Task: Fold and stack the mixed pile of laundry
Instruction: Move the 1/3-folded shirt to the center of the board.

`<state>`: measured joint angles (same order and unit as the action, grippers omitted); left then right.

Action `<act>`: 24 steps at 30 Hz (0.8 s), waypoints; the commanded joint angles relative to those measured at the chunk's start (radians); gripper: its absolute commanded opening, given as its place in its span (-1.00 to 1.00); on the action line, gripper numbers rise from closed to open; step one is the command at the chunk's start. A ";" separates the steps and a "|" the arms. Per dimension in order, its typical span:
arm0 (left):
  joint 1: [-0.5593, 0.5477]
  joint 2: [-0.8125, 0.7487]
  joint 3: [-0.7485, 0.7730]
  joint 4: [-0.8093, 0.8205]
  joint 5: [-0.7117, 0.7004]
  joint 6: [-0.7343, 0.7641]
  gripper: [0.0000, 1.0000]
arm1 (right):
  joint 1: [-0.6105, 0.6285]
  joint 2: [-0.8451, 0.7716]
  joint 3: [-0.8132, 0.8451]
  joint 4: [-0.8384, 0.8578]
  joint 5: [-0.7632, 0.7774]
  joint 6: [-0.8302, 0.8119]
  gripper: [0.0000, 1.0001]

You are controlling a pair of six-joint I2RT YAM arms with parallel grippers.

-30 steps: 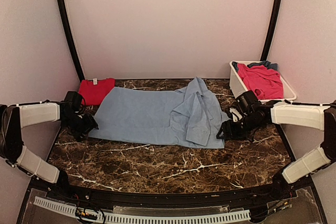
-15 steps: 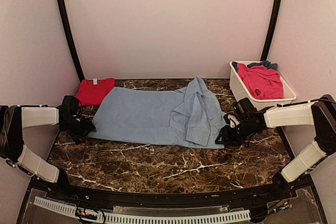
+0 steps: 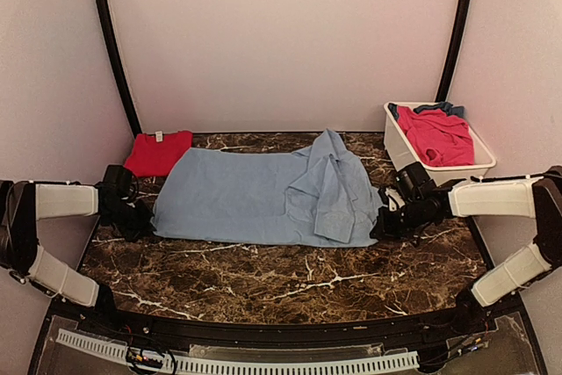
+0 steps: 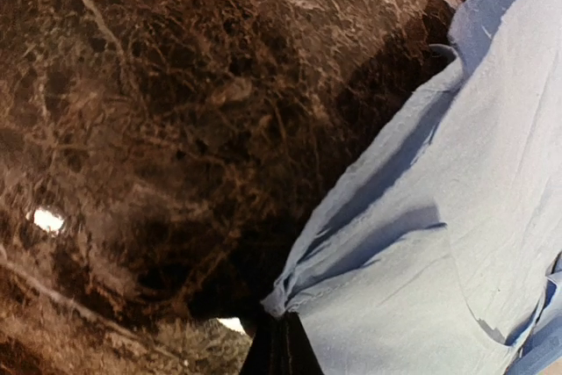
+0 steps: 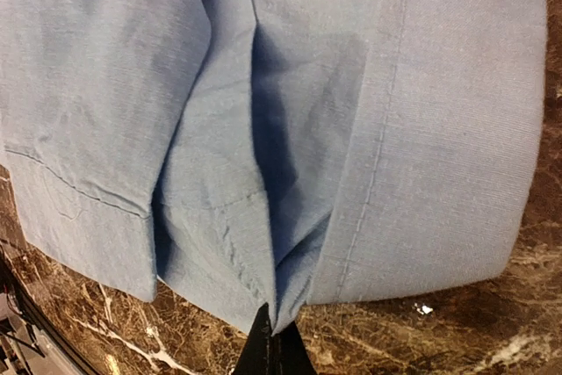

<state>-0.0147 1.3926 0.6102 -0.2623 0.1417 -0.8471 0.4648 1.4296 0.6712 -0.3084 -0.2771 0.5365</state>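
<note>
Pinching the near left corner of the light-blue shirt [image 4: 439, 243] with the left jaws, shut tight on a bunched bit of hem at the bottom of the left wrist view. Clamping the right jaws likewise on a fold of the shirt's near right edge, with the stitched hem creasing upward from the closed tips in the right wrist view. Holding both grips low, right at the table [image 3: 290, 278], with the shirt lying spread across the middle of it: flat body to the left, sleeve end rumpled and doubled over to the right. Reading the step in hand as a straightening tug on this shirt, with the near edge taken at both ends and barely raised, if at all. Calling next, most likely, for pulling both ends outward, low over the table, at matched height and pace, then letting go. Keeping the cloth taut between the arms, so as not to drag the rumpled right end further out of shape. Leaving, further out, a folded red piece [image 3: 158, 154] at the far left, just beside the shirt's far left corner. Leaving also a pink-red piece [image 3: 435, 136] and a darker blue piece [image 3: 450, 110] waiting in the white tub [image 3: 395, 142] at the far right. Finding no readable writing anywhere, only a small white tag [image 3: 159, 136] on the red piece, too small to make out.
</note>
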 commanded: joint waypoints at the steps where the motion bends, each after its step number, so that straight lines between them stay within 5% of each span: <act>1: 0.007 -0.150 -0.005 -0.144 -0.014 -0.036 -1.00 | 0.004 -0.111 -0.017 -0.083 0.110 0.016 -1.00; 7: 0.007 -0.260 0.034 -0.296 -0.087 -0.016 -1.00 | 0.003 -0.212 -0.033 -0.175 0.188 0.074 -1.00; 14: 0.007 -0.219 -0.002 -0.303 -0.008 0.001 -0.99 | 0.003 -0.209 -0.065 -0.184 0.149 0.089 -1.00; 15: 0.007 -0.228 -0.008 -0.304 -0.006 0.003 -0.88 | 0.003 -0.221 -0.068 -0.183 0.137 0.095 -1.00; 20: 0.007 -0.299 0.022 -0.323 -0.011 0.019 -0.12 | 0.004 -0.249 -0.032 -0.207 0.107 0.087 0.19; 24: 0.002 -0.351 0.103 -0.307 -0.003 0.082 0.47 | 0.009 -0.279 0.042 -0.240 0.104 0.042 0.34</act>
<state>-0.0128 1.0992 0.6296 -0.5640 0.1383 -0.8310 0.4694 1.1904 0.6338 -0.5240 -0.1669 0.6140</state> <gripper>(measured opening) 0.637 0.664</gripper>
